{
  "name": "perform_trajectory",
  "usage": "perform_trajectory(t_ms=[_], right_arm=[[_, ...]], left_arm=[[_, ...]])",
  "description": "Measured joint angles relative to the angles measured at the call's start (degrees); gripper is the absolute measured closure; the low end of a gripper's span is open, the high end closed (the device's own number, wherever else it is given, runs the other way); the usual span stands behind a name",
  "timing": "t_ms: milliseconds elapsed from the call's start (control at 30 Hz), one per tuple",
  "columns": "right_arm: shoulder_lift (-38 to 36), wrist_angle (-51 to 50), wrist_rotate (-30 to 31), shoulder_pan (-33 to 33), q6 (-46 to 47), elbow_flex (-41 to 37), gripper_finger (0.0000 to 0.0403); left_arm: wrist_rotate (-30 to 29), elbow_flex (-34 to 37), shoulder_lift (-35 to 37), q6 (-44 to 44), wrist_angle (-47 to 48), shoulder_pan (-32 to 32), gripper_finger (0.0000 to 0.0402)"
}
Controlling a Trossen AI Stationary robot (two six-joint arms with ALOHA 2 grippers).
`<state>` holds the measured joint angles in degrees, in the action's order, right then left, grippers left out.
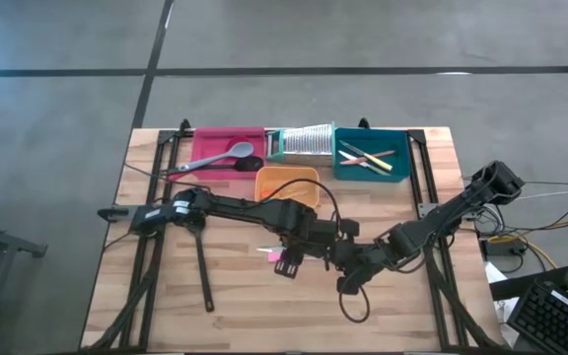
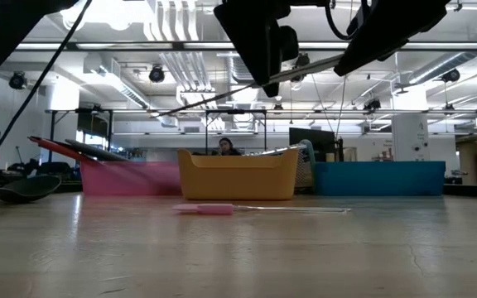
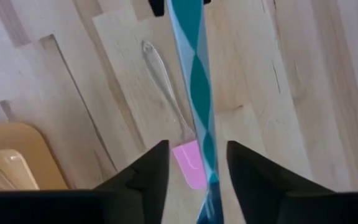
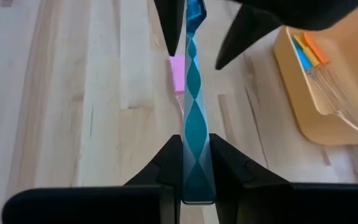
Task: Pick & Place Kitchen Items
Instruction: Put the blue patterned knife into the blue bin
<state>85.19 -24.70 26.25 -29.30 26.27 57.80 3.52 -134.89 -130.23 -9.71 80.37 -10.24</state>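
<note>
Above mid-table, over the pink spatula [image 3: 189, 165], I pinch the teal utensil [image 4: 197, 143] in my right gripper [image 4: 197, 180] as my left gripper [image 3: 197, 163] parts its fingers around it; handover looks nearly done, tray placement next.

Three trays [image 1: 284, 184] sitting along the table's [image 1: 235, 316] far edge; a long utensil [image 1: 203, 271], probably a ladle, lying left-front.

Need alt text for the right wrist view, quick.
The right gripper is shut on a teal diamond-patterned handle, whose far end runs between the left gripper's open fingers. Below lie a pink-headed spatula and the orange tray.
</note>
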Motion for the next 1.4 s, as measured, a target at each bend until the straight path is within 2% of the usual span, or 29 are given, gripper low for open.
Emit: perform_trajectory(t_ms=[167, 367, 567, 667, 800, 867, 933, 967, 1167, 1267, 1400], right_arm=[[0.09, -0.37, -1.07, -0.04, 1.10, -0.10, 0.0362], [-0.18, -2.94, -0.35, -0.02, 2.02, -0.16, 0.0362], [-0.86, -8.90, 4.97, -0.07, 3.15, -0.24, 0.0362], [-2.56, -12.94, 8.49, -0.09, 4.10, -0.28, 0.0362], [-6.31, -22.73, 11.34, -0.15, 9.57, -1.02, 0.0362], [-9.15, -26.17, 12.94, -0.22, 12.91, -1.35, 0.0362], [-13.17, -30.91, 14.65, -0.45, 16.42, -3.06, 0.0362], [-15.28, -32.35, 15.05, -0.56, 17.73, -4.22, 0.0362], [-30.02, -32.82, 16.25, 0.04, 20.55, -11.61, 0.0362], [-36.50, -33.62, 16.54, 1.47, 20.47, -14.44, 0.0362], [-43.40, -37.09, 17.33, 4.28, 20.27, -16.23, 0.0362]], left_arm=[[-1.92, 0.00, 1.15, 0.35, 2.55, 0.44, 0.0205], [-8.66, 0.22, 6.56, 3.34, 5.71, 1.16, 0.0199], [-16.73, 1.19, 6.93, 7.29, 3.04, 0.66, 0.0202], [-19.45, 5.37, 7.83, 7.92, -1.78, -0.54, 0.0202], [-20.57, 15.84, 13.27, 6.82, -10.09, -1.96, 0.0202], [-20.39, 23.19, 21.13, 6.47, -14.55, -2.83, 0.0202], [-20.54, 31.22, 32.85, 6.31, -19.45, -3.47, 0.0203], [-21.45, 34.62, 36.54, 6.36, -22.39, -3.77, 0.0204], [-22.37, 57.38, 52.61, 7.35, -43.99, -5.20, 0.0204], [-21.65, 67.39, 56.81, 7.51, -54.60, -5.53, 0.0205], [-22.18, 76.81, 68.12, 6.58, -71.86, -5.49, 0.0204]])
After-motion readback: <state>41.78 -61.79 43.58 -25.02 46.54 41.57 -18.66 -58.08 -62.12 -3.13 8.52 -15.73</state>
